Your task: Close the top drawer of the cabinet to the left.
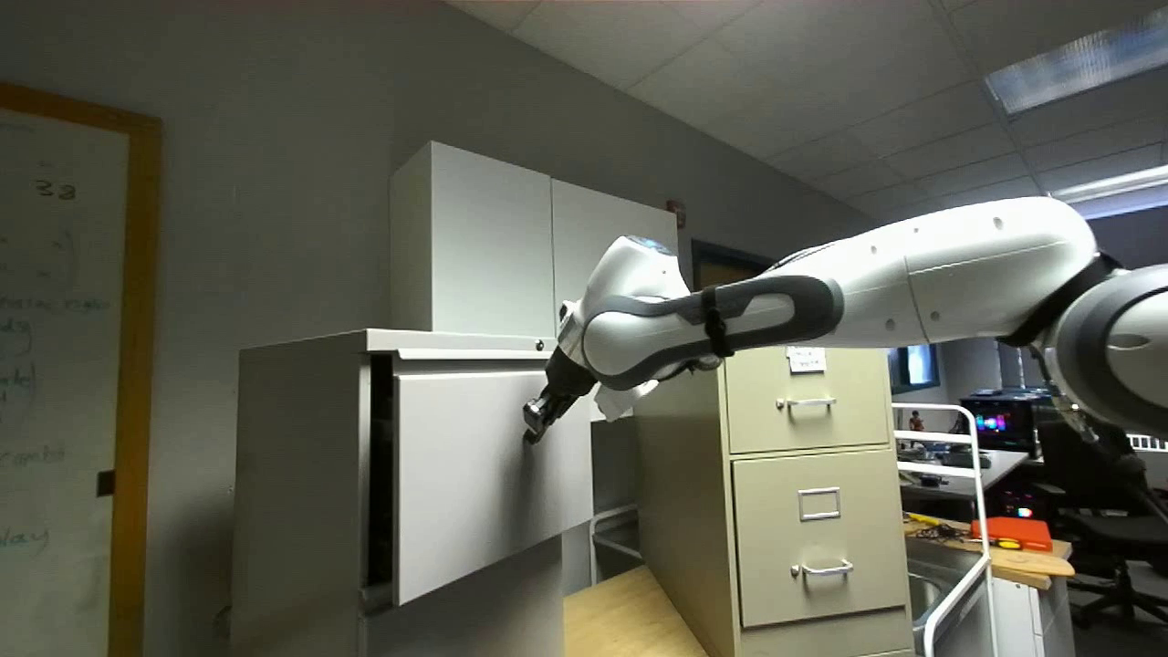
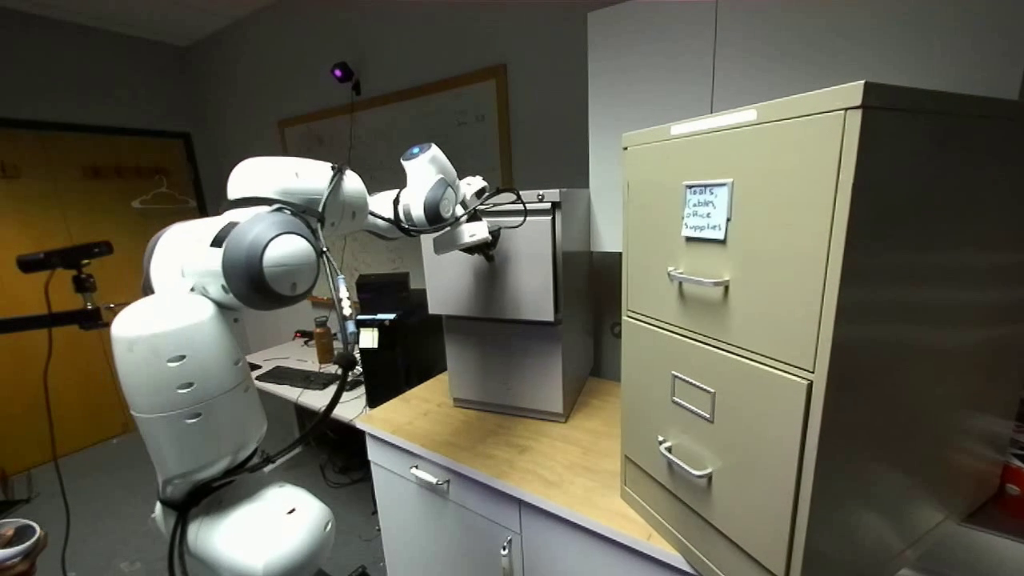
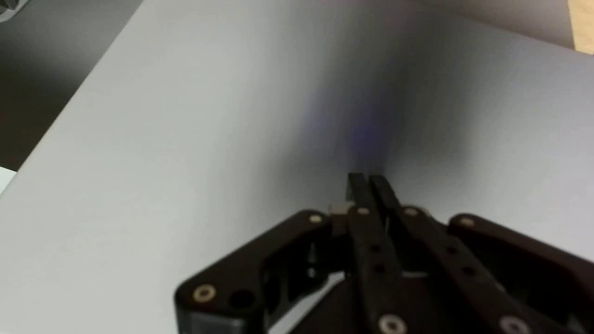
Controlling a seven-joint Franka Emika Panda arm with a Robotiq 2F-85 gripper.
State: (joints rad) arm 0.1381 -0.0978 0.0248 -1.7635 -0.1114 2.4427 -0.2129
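Ahead of the gripper (image 3: pixel 367 178), its jaws pressed together, the top drawer (image 1: pixel 479 474) stands partly open, full closure outstanding.

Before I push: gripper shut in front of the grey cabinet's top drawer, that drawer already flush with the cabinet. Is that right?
No, the top drawer is not flush: an exterior view shows its front standing out from the cabinet, with a dark gap between. The gripper is indeed shut in front of it.

Beige filing cabinet (image 2: pixel 788 320), white two-door cupboard (image 1: pixel 497 246), wood-framed whiteboard (image 1: pixel 59 383), brown bottle (image 2: pixel 323 344) near black keyboard (image 2: pixel 298 378)
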